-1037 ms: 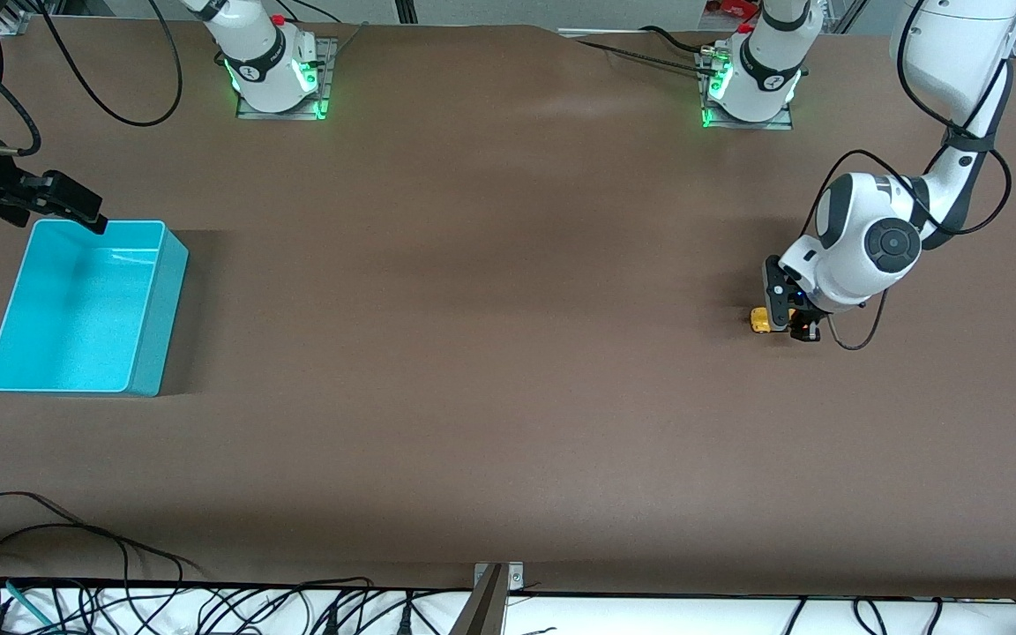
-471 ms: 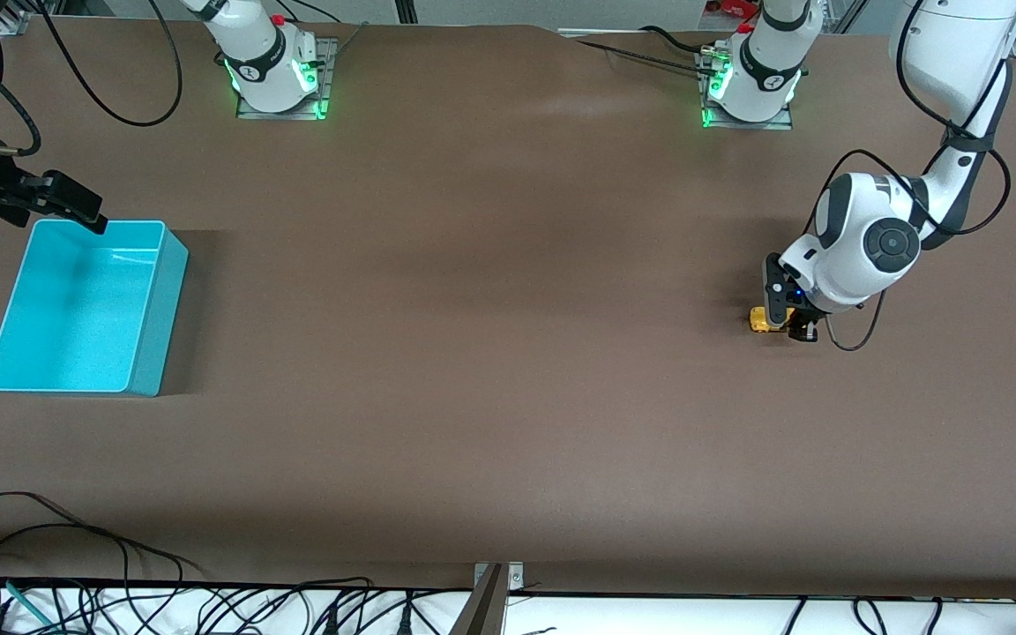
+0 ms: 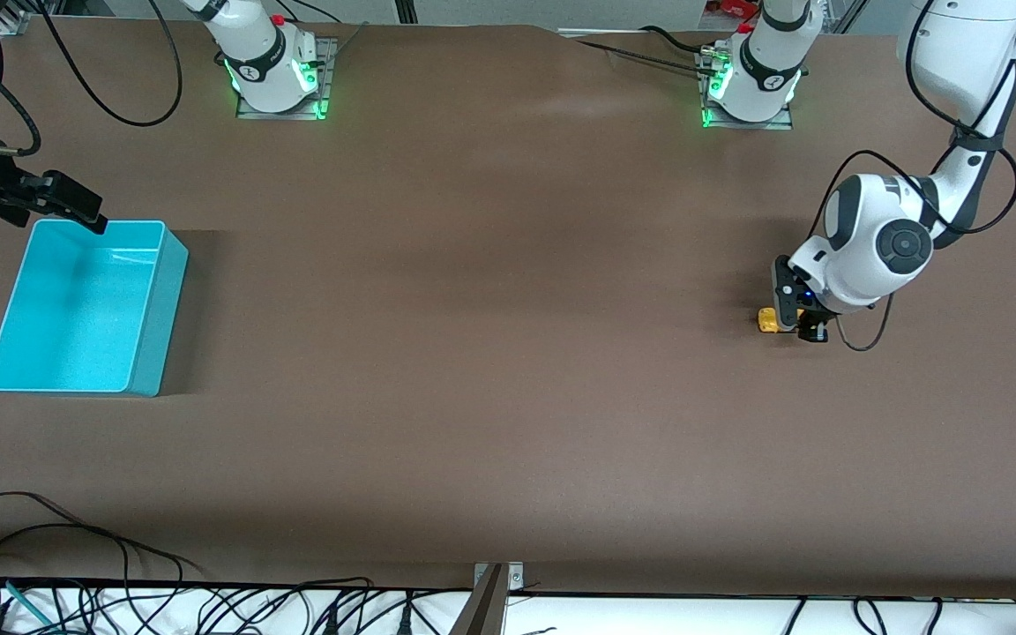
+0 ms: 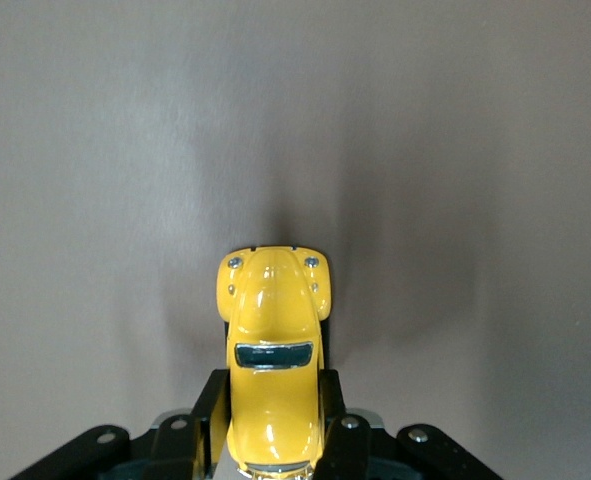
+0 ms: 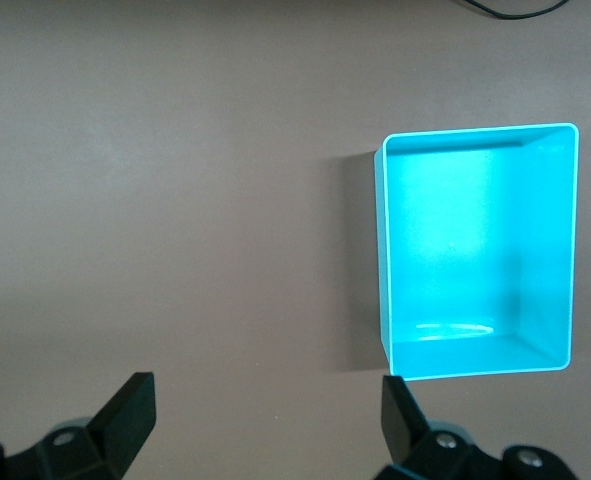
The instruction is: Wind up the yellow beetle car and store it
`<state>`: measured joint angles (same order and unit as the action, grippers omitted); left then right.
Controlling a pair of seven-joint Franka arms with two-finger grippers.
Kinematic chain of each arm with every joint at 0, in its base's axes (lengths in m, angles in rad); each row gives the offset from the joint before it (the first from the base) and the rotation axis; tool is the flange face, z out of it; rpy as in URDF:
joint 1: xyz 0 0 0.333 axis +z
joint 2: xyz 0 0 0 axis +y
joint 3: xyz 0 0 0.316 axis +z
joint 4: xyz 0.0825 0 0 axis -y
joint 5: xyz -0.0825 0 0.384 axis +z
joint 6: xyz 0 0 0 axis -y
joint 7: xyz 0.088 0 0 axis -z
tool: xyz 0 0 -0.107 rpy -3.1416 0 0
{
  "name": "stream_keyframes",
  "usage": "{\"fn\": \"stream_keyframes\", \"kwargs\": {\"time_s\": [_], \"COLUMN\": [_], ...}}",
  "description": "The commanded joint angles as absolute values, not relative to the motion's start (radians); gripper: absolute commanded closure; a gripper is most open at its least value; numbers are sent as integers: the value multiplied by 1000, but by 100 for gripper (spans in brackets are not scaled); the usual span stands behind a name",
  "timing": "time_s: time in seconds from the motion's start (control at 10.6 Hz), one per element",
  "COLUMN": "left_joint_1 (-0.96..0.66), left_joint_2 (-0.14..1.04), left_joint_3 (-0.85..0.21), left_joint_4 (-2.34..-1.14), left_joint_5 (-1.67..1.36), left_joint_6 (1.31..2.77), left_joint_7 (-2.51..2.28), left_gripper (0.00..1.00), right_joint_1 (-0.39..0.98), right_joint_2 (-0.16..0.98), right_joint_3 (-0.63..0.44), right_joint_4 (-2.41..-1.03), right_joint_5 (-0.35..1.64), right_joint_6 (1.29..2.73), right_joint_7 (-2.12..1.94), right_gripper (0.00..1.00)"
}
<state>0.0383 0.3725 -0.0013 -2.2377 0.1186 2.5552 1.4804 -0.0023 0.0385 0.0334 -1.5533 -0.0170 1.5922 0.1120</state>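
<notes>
Left gripper (image 3: 796,323) down at the surface (image 3: 490,353) toward the left arm's end, jaws clenched on the yellow beetle car (image 3: 768,321). From the front view only a sliver of yellow shows beside the black fingers; the gripper body hides the rest

Left wrist view fills that in: yellow beetle car (image 4: 272,360) seen from above, rounded hood and dark window pointing away from the gripper, rear of the body pinched between the two black fingers (image 4: 331,425), wheels apparently on the brown surface, though contact cannot be confirmed

Right gripper (image 3: 76,207) waits over the edge of the turquoise bin (image 3: 151,335) at the right arm's end, well apart from the car. Front view shows only its dark outline; right wrist view shows the jaws released, fingertips (image 5: 130,405) spread wide, the turquoise bin (image 5: 380,260) below with nothing in it and a glossy floor

Loose black cables (image 3: 76,564) along the near edge, nearest the front camera
</notes>
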Motion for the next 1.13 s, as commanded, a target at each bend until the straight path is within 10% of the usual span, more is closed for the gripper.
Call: {"fn": "stream_keyframes", "kwargs": {"time_s": [0.0, 0.85, 0.94, 1.04], "left_joint_1": [96, 198, 198, 198], "left_joint_2": [434, 497, 497, 495], "left_joint_3": [-5, -5, -6, -6], "left_joint_4": [-2201, -2145, -2143, -2125], "left_joint_5": [123, 120, 120, 118], "left_joint_6": [2562, 2562, 2562, 2562], "left_joint_7": [1499, 1643, 1641, 1634], "left_gripper": [100, 98, 71, 23], "right_joint_1": [-9, -8, -8, -8], "right_joint_2": [35, 35, 35, 35], "right_joint_3": [37, 37, 38, 38], "right_joint_4": [-1537, -1537, -1537, -1537], "right_joint_5": [-9, -9, -9, -9], "right_joint_6": [1586, 1586, 1586, 1586], "right_joint_7": [101, 101, 101, 101], "right_gripper": [0, 0, 0, 0]}}
